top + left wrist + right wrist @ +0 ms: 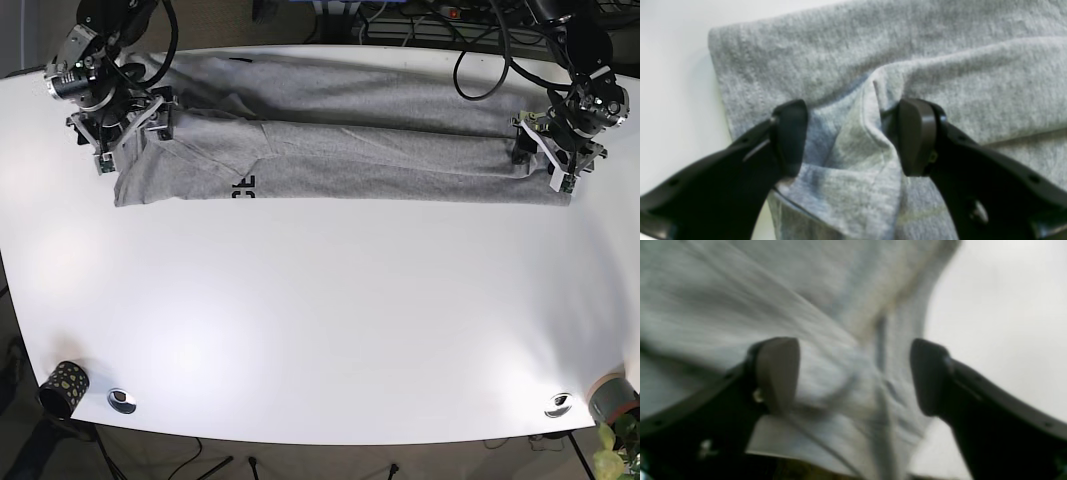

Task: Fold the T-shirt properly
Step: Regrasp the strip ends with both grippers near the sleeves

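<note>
Base view: near edge of the white table (320, 330) carried a dotted cup (62, 388) at one corner and a potted plant at the other. Gray T-shirt (330, 135) lay as a long band along the far edge, partly folded lengthwise. Right gripper (125, 125) and left gripper (553, 150) sat at opposite ends of the band. Left wrist view: left gripper (853, 140) part open, a raised fabric ridge between the jaws, not pinched. Right wrist view: right gripper (855, 376) likewise open over bunched cloth; blurred. Risk: closing on one layer only, or unequal lifts, would skew the fold.
</note>
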`<state>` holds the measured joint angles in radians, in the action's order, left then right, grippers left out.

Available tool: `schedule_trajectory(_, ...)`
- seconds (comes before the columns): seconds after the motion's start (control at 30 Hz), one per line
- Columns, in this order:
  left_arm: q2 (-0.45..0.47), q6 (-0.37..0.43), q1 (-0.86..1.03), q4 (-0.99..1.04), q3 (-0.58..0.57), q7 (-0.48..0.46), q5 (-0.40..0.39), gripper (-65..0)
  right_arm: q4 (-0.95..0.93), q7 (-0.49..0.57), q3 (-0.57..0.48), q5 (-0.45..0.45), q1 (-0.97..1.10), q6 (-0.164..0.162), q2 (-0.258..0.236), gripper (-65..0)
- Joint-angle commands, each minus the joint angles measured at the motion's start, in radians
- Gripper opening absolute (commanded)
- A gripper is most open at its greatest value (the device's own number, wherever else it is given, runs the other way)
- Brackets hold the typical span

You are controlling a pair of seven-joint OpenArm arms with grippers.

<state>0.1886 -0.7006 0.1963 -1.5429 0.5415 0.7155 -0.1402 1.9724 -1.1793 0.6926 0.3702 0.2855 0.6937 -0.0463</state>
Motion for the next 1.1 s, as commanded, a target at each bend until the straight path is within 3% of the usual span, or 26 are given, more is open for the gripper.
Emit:
schedule_trajectory(0.0,0.004,0.002,-0.016,-0.003,0.004,0.040,0.032,-26.0,0.038,0.017,-0.007,0.115,0.013,0.004,-0.011,-11.3)
schedule_trajectory(0.13,0.004,0.002,-0.022,-0.008,0.005,0.040,0.015,-26.0,0.037,0.016,-0.077,0.270,0.053,0.004,-0.046,-11.1)
schedule_trajectory(0.27,0.010,0.002,-0.019,-0.032,0.009,0.040,-0.092,-26.0,0.034,0.011,-0.143,0.330,0.085,0.004,-0.053,-11.1)
schedule_trajectory(0.37,0.012,0.002,-0.014,-0.047,0.009,0.040,-0.143,-26.0,-0.017,0.011,-0.169,0.313,0.091,0.004,-0.046,-11.1)
schedule_trajectory(0.63,0.009,0.002,-0.014,-0.107,0.019,0.049,-0.157,-25.8,-0.204,0.077,-0.182,0.215,0.044,0.004,-0.054,-11.1)
schedule_trajectory(0.9,0.012,0.002,-0.082,-0.100,0.208,0.258,-0.329,-24.6,-0.330,0.082,-0.216,0.158,-0.082,0.004,-0.086,-11.1)
schedule_trajectory(1.07,0.035,0.002,-0.093,-0.063,0.276,0.356,-0.367,-12.5,-0.336,0.082,-0.273,0.154,-0.118,0.004,-0.094,-11.1)
